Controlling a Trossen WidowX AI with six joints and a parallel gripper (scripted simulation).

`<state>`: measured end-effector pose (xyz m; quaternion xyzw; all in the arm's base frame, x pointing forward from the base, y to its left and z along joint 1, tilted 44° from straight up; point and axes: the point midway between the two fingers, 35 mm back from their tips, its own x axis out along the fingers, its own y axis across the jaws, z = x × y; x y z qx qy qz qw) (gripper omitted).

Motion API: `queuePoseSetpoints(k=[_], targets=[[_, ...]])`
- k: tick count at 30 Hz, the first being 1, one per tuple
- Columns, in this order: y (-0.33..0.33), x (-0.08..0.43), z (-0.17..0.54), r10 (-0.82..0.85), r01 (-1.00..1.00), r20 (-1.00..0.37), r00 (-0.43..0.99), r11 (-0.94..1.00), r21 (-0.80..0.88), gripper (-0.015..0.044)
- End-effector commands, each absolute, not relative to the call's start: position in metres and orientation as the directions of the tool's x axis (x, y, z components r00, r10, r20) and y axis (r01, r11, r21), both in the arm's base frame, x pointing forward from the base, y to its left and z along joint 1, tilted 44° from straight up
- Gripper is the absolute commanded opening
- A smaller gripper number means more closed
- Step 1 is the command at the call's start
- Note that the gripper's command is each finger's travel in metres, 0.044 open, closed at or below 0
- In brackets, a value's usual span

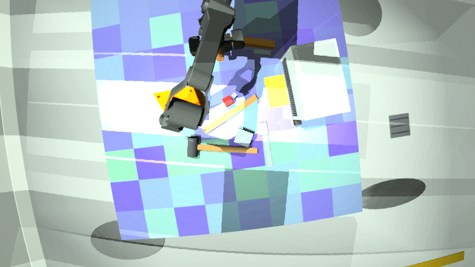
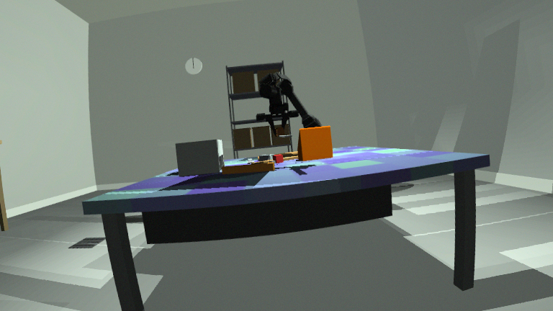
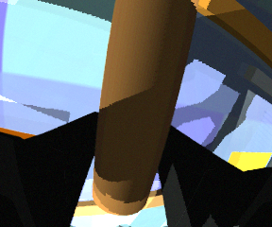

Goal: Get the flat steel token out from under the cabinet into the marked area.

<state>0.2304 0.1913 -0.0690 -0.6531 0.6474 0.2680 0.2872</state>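
Gripping a brown cylindrical handle, our gripper point(image 2: 279, 130) point(image 3: 130, 125) is partly closed above the table point(image 1: 140, 194) point(image 2: 346, 173). The handle point(image 3: 141, 95) runs out of the wrist view at the top; the arm point(image 1: 209, 47) point(image 2: 299, 104) covers part of it from above. We cannot make out the steel token, so its position relative to the gripper is undetermined. The yellow area point(image 1: 276, 91) point(image 3: 250, 161) adjoins the cabinet's point(image 1: 318, 85) point(image 2: 199, 158) slotted front.

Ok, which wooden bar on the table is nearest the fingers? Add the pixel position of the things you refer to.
The wooden bar point(image 1: 260, 42) point(image 2: 248, 168) point(image 3: 256, 30) jutting out beside the fingers point(image 1: 232, 55) point(image 2: 272, 127) in the top view; none lies closer.
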Motion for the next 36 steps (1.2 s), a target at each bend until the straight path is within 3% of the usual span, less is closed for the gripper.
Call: queuePoseSetpoints(k=[1,36], targets=[[0.1934,0.2301,-0.0678,-0.683,-0.998,-0.73,0.016,0.029,-0.048,0.0],[0.1929,0.2304,-0.0674,-0.683,-0.944,-0.73,0.016,0.23,-0.235,0.0]])
